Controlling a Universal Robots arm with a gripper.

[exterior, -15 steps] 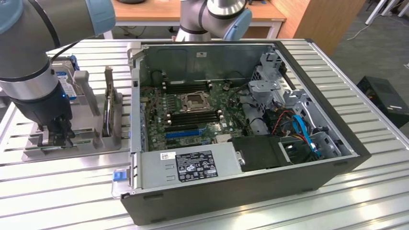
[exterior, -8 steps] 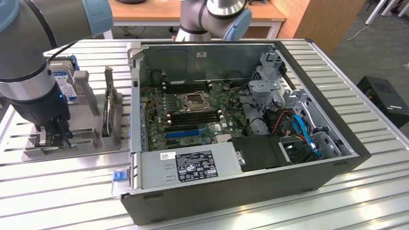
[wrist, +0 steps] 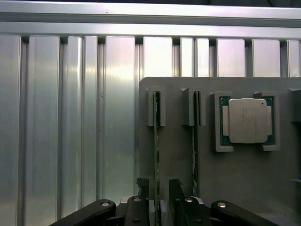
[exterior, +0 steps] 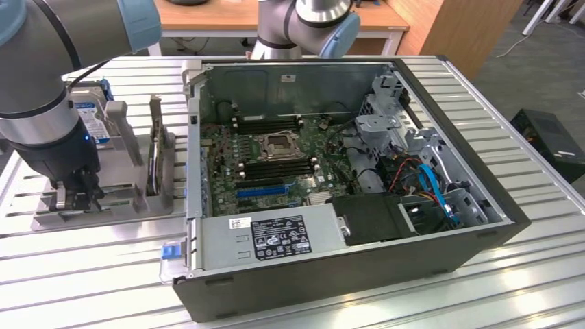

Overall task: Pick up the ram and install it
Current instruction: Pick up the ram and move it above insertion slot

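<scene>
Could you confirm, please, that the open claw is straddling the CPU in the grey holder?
Not quite. The wrist view shows the open claw straddling a ram stick that stands on edge in the grey holder. The CPU lies apart in its own recess, untouched.

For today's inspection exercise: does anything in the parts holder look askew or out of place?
Nothing stands out. The ram and its neighbouring stick stand straight in the grey holder, the CPU sits square in its recess, and the open hand straddles the ram.
</scene>
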